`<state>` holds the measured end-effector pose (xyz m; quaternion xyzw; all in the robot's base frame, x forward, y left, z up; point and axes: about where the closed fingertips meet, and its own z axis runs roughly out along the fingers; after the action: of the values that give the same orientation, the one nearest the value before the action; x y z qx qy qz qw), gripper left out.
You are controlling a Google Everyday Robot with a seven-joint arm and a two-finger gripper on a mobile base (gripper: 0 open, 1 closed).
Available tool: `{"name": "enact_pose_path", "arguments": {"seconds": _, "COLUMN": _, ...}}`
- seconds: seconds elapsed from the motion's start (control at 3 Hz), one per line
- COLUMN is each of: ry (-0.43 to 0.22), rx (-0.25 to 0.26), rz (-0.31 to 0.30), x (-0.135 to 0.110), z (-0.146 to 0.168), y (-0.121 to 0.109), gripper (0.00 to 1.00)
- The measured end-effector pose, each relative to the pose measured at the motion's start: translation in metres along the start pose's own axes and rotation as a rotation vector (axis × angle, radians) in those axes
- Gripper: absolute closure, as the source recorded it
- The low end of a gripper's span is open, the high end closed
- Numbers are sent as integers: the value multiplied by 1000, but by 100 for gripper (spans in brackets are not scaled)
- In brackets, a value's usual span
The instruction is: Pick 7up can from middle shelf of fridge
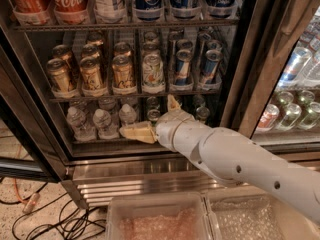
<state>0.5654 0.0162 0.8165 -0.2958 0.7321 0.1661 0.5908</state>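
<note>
The 7up can (pixel 152 72), green, stands to the right of the water bottles on their shelf of the fridge (pixel 245 74). Gold-brown cans (pixel 91 73) and blue cans (pixel 182 67) stand on the shelf above. My gripper (pixel 149 118) is by the can, in front of the water-bottle rack. It is open and empty, with one cream finger (pixel 136 132) pointing left and the other (pixel 173 104) pointing up towards the shelf edge.
Soda cans fill the rack above. Small water bottles (pixel 102 121) stand on the rack below. The black door frame (pixel 40 119) is at left, a ribbed steel base (pixel 130 176) below, and clear plastic bins (pixel 160 216) at the bottom. Cables lie on the floor (pixel 45 219).
</note>
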Motion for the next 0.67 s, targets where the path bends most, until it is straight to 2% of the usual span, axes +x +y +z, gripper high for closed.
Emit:
{"name": "enact_pose_path", "arguments": {"seconds": 0.33, "ry": -51, "rx": 58, "rz": 32, "x": -3, "z": 7, "y": -6, "gripper": 0}}
{"name": "enact_pose_path", "arguments": {"seconds": 0.67, "ry": -93, "rx": 92, "rz": 71, "x": -3, "z": 15, "y": -10, "gripper": 0}}
